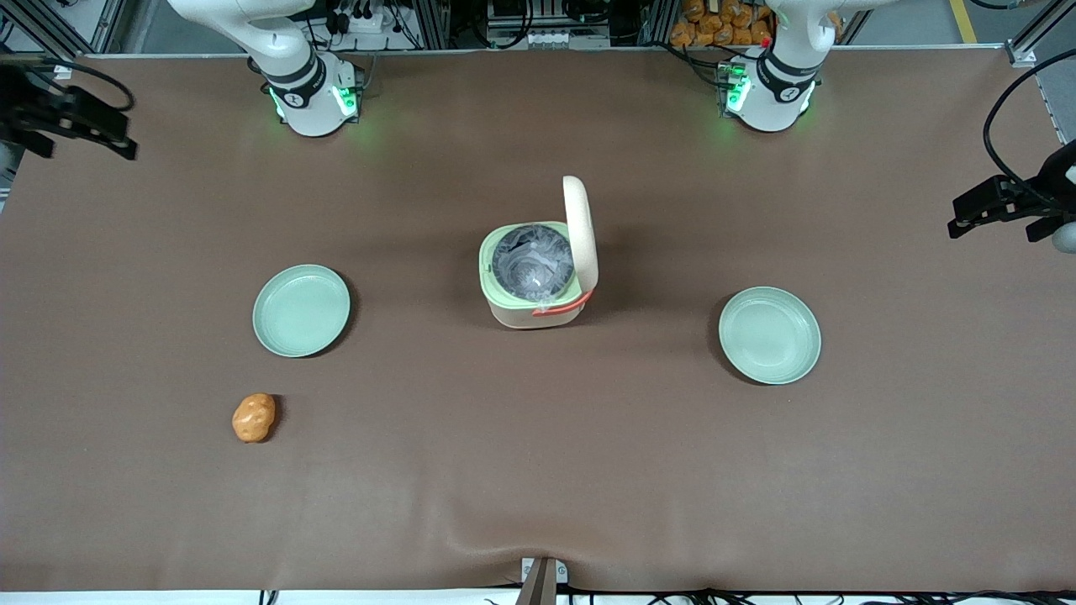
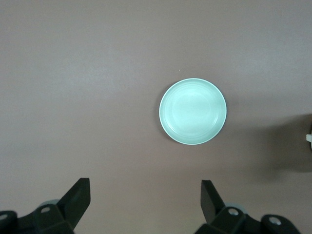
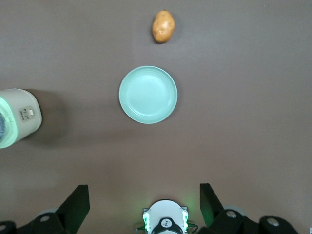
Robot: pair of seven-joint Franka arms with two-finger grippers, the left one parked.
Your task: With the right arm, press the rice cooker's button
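right wrist view: our gripper (image 3: 141, 204) high, fingers wide, empty. plate (image 3: 148, 94) directly below, potato (image 3: 163, 26) past it. rice cooker (image 1: 535, 273) well aside toward table middle, lid up. step: approach not begun. next: we travel over, locate button.

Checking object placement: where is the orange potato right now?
The orange potato lies toward the working arm's end, nearer the front camera than the pale green plate beside it.
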